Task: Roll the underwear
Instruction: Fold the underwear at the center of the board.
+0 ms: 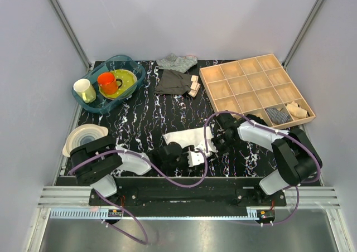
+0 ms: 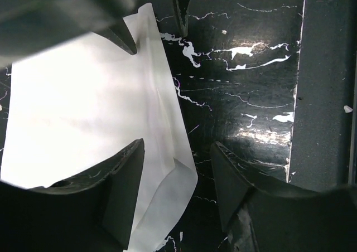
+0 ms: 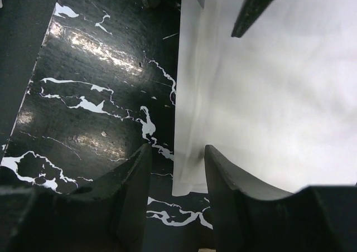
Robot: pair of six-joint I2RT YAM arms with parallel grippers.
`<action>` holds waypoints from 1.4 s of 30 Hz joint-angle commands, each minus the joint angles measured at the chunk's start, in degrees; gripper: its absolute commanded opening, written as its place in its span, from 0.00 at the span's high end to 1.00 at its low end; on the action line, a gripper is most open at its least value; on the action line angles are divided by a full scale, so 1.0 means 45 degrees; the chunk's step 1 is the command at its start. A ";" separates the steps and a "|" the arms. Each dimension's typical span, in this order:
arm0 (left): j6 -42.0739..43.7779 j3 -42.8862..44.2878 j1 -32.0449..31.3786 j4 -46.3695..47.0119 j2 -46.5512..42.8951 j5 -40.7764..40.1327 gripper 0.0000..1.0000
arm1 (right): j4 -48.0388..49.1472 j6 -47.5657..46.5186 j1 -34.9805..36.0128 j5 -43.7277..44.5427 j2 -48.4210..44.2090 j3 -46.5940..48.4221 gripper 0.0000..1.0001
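Observation:
The white underwear (image 1: 187,136) lies flat on the black marbled table, near the middle front. My left gripper (image 1: 177,150) is open, low over its left end. In the left wrist view the gripper (image 2: 178,174) straddles the cloth's edge (image 2: 83,107), one finger over cloth and one over bare table. My right gripper (image 1: 221,138) is open at its right end. In the right wrist view the gripper (image 3: 177,174) straddles the edge of the cloth (image 3: 268,96) the same way. Neither gripper holds anything.
A wooden compartment tray (image 1: 256,85) stands at the back right, with a striped cloth (image 1: 277,116) in one cell. A dark grey garment (image 1: 174,82) and a striped cloth (image 1: 177,61) lie at the back middle. A clear bin of dishes (image 1: 109,85) and white bowls (image 1: 85,136) are on the left.

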 commanded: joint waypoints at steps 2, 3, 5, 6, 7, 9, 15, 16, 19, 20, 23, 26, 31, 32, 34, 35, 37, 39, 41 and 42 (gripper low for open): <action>0.0187 0.0156 -0.0063 0.0444 0.0461 0.0282 0.49 | 0.0285 -0.0069 -0.0269 0.0203 -0.0105 -0.0228 0.53; 0.0168 0.0156 -0.0063 0.0444 0.0481 0.0262 0.50 | 0.0266 -0.0069 -0.0250 0.0164 -0.0124 -0.0228 0.53; 0.0148 0.0098 -0.0063 0.0560 0.0539 0.0184 0.53 | 0.0266 -0.0069 -0.0250 0.0085 -0.0124 -0.0228 0.54; 0.0090 -0.0038 -0.0063 0.0716 0.0578 0.0145 0.54 | 0.0266 -0.0050 -0.0269 0.0046 -0.0085 -0.0228 0.54; 0.0032 -0.0136 -0.0043 0.0930 0.0598 0.0068 0.55 | 0.0266 -0.0088 -0.0270 0.0046 -0.0085 -0.0267 0.55; -0.0144 -0.0487 -0.0043 0.1691 0.0540 -0.0030 0.55 | 0.0266 -0.0069 -0.0250 0.0066 -0.0104 -0.0228 0.56; -0.0399 -0.1055 -0.0024 0.2865 -0.0475 -0.0499 0.42 | 0.0090 -0.0089 -0.0250 0.0105 0.0052 -0.0092 0.56; -0.0379 -0.1036 -0.0043 0.2866 -0.0766 -0.0596 0.41 | 0.0090 -0.0089 -0.0250 0.0105 0.0090 -0.0053 0.56; -0.0224 -0.0919 -0.0024 0.2593 -0.1062 -0.0461 0.40 | 0.0070 -0.0069 -0.0250 0.0105 0.0227 0.0065 0.56; -0.0184 -0.0899 -0.0043 0.2380 -0.1159 -0.0403 0.40 | 0.0071 -0.0031 -0.0269 0.0124 0.0305 0.0104 0.56; -0.0125 -0.1055 -0.0043 0.2319 -0.1005 -0.0344 0.40 | 0.0031 0.0126 -0.0250 0.0008 0.0364 0.0260 0.57; -0.0183 -0.1172 -0.0043 0.2493 -0.0692 -0.0168 0.40 | -0.0008 0.0243 -0.0250 -0.0129 0.0364 0.0358 0.57; -0.0418 -0.1368 -0.0043 0.3022 -0.0165 -0.0051 0.41 | 0.0012 0.0302 -0.0269 -0.0071 0.0228 0.0261 0.57; -0.0399 -0.1329 -0.0043 0.2983 -0.0067 0.0008 0.41 | 0.0031 0.0302 -0.0270 -0.0033 0.0189 0.0222 0.57; -0.0379 -0.1251 -0.0004 0.3002 0.0284 0.0066 0.41 | 0.0051 0.0321 -0.0270 -0.0052 0.0091 0.0163 0.57; -0.0379 -0.1251 0.0015 0.3060 0.0343 0.0067 0.41 | 0.0090 0.0321 -0.0270 -0.0052 0.0052 0.0105 0.57; -0.0418 -0.1270 0.0035 0.3197 0.0577 0.0009 0.41 | 0.0129 0.0341 -0.0270 -0.0091 0.0052 0.0085 0.57; -0.0457 -0.1289 0.0093 0.3315 0.0695 -0.0070 0.43 | 0.0188 0.0360 -0.0270 -0.0091 0.0013 0.0085 0.57; -0.0477 -0.1270 0.0171 0.3374 0.0851 -0.0051 0.46 | 0.0246 0.0438 -0.0270 -0.0130 0.0013 0.0085 0.58; -0.0496 -0.1231 0.0230 0.3354 0.0910 0.0066 0.48 | 0.0266 0.0477 -0.0270 -0.0130 -0.0007 0.0085 0.58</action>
